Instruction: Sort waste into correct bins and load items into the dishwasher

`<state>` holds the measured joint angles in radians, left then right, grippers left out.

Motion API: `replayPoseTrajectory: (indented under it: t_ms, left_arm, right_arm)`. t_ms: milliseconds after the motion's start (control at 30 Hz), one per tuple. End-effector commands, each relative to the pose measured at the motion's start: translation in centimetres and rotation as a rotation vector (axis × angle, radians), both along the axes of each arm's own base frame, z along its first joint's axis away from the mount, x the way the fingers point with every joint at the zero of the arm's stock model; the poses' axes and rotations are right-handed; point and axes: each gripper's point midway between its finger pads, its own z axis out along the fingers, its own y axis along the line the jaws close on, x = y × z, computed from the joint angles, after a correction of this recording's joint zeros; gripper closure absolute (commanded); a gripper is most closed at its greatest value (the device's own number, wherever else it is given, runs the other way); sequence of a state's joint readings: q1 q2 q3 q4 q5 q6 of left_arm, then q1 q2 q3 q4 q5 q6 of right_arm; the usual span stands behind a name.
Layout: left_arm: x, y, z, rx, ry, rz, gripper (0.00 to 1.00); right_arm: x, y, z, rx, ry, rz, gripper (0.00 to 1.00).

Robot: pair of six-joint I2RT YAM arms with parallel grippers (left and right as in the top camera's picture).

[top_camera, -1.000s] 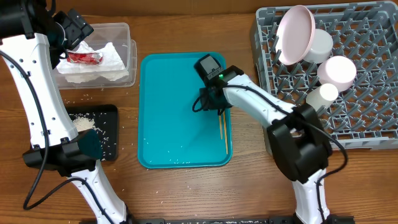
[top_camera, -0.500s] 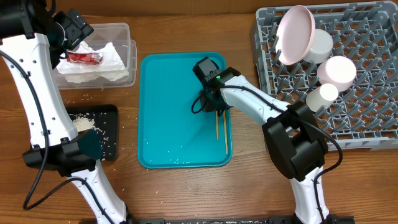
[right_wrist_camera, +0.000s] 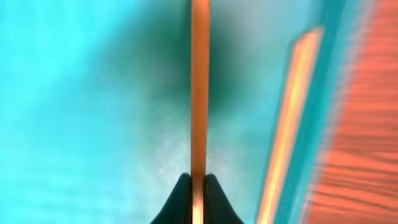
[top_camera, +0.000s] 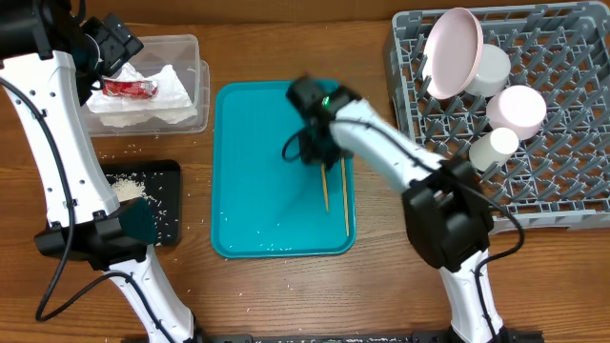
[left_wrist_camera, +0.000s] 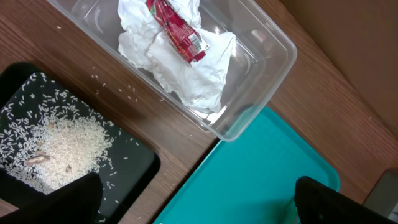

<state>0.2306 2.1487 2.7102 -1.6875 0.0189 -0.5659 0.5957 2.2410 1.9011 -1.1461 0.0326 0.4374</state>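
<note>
The right gripper is clamped on one chopstick over the teal tray. In the wrist view its fingertips pinch the stick's near end, and the stick runs straight out ahead of them with a broad dark shadow on the tray beneath it. The second chopstick lies flat just beside the held one, on the side toward the tray's rim and apart from it. A few loose rice grains are scattered on the tray beyond the sticks' far ends. Between this gripper and the dish rack stand the tray's raised rim, a strip of bare table and the arm's own forearm. The rack's nearest corner is already taken by a pink plate leaning on edge, with two white bowls and a small cup just behind it. The left gripper hangs with its jaws spread wide and nothing between them. Below it sits the clear tub, holding the crumpled napkin and the red wrapper, and off to one side the black tray holds a heap of rice, with stray grains on the wood between the two.
</note>
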Motion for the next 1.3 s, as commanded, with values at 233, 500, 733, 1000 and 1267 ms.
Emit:
replayPoseTrajectory:
  t_ms: [233, 500, 733, 1000, 1267]
  left_arm:
    - [-0.2, -0.2, 0.4, 0.004, -0.007, -0.015, 0.00]
    - [-0.2, -0.2, 0.4, 0.004, -0.007, -0.015, 0.00]
    - [-0.2, -0.2, 0.4, 0.004, -0.007, -0.015, 0.00]
    - [-0.2, -0.2, 0.4, 0.004, -0.007, -0.015, 0.00]
    - [-0.2, -0.2, 0.4, 0.003, -0.007, -0.015, 0.00]
  right_arm:
    - [8.1, -15.4, 16.3, -0.013, -0.230, 0.031, 0.96]
    - [7.0, -19.5, 13.0, 0.125, -0.080, 0.048, 0.96]
    - [6.5, -19.8, 10.6, 0.141, -0.018, 0.008, 0.18]
    - [5.5, -17.4, 11.3, 0.241, 0.026, -0.058, 0.15]
    - [1.7, -9.7, 10.2, 0.271, 0.160, -0.024, 0.17]
